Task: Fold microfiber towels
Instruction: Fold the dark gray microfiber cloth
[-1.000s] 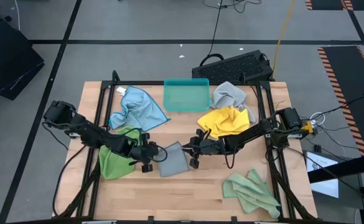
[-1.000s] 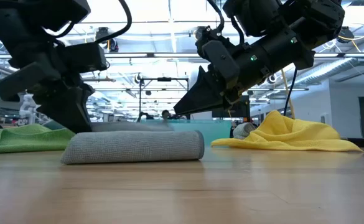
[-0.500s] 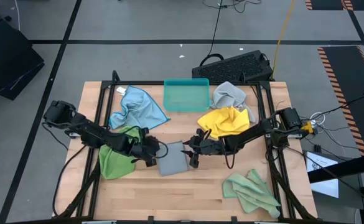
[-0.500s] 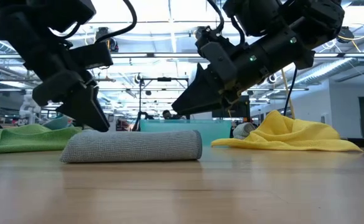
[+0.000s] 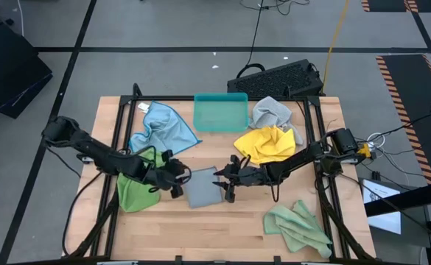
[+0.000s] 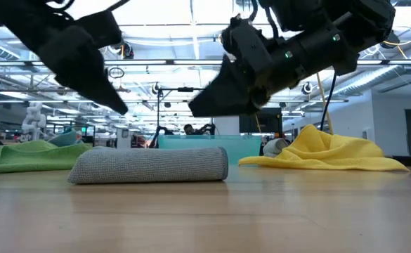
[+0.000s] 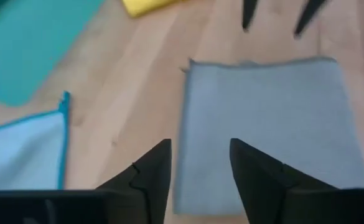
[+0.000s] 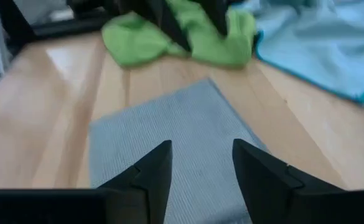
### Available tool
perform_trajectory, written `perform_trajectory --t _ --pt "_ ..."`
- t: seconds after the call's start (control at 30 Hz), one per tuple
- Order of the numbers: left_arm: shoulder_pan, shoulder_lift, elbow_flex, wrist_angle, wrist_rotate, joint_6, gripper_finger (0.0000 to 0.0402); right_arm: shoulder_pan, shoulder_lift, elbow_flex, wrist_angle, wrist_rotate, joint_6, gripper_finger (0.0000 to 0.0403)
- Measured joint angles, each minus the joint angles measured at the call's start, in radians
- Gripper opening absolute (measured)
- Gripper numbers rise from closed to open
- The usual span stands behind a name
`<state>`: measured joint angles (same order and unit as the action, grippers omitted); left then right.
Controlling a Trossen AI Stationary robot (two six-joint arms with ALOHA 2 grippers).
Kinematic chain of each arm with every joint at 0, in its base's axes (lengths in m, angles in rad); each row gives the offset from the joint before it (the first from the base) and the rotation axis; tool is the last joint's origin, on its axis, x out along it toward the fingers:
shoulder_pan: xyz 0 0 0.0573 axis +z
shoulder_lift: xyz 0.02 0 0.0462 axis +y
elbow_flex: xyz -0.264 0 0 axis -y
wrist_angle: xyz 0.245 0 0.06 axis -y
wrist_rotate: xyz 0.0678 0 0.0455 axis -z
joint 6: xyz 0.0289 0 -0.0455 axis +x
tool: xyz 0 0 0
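Note:
A grey microfiber towel point(image 5: 202, 188) lies folded flat on the wooden table at its middle; the low view shows its rounded fold point(image 6: 149, 165). My left gripper point(image 5: 177, 177) hovers open just off the towel's left edge, fingers apart with nothing between them point(image 7: 200, 163). My right gripper point(image 5: 225, 181) hovers open off the towel's right edge, also with nothing between its fingers point(image 8: 201, 163). In the low view both grippers stand above the towel, clear of it.
A bright green towel point(image 5: 138, 185) lies under the left arm and a light blue one point(image 5: 160, 126) behind it. Yellow point(image 5: 267, 143) and crumpled grey point(image 5: 272, 112) towels lie at the far right, a pale green one point(image 5: 300, 224) at the near right. A teal tray point(image 5: 220, 112) stands at the far middle.
My left gripper has come up off the grey towel's left end, rising and drawing back a little toward the table's left edge. The folded towel has stayed where it was, flat on the table.

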<state>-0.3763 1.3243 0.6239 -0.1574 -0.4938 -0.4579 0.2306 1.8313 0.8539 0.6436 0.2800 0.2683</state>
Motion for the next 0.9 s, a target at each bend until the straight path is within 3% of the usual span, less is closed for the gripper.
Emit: perform_trajectory --t 0.17,0.33,0.63,0.9 --pt "-0.06 0.033 -0.06 0.047 -0.012 -0.094 0.0132 0.0 0.061 0.002 0.189 -0.074 -0.03 0.0115" --pt "-0.066 0.064 -0.128 0.163 -0.095 -0.083 0.0111 0.0 0.189 0.049 0.32 -0.104 -0.025 0.007" --pt "0.031 0.133 -0.204 0.395 -0.059 0.072 0.0093 -0.002 0.364 0.189 0.296 -0.103 -0.044 0.0019" --pt "0.081 0.106 -0.201 0.389 -0.065 0.235 0.0093 -0.009 0.382 0.197 0.16 -0.058 0.028 0.0004"
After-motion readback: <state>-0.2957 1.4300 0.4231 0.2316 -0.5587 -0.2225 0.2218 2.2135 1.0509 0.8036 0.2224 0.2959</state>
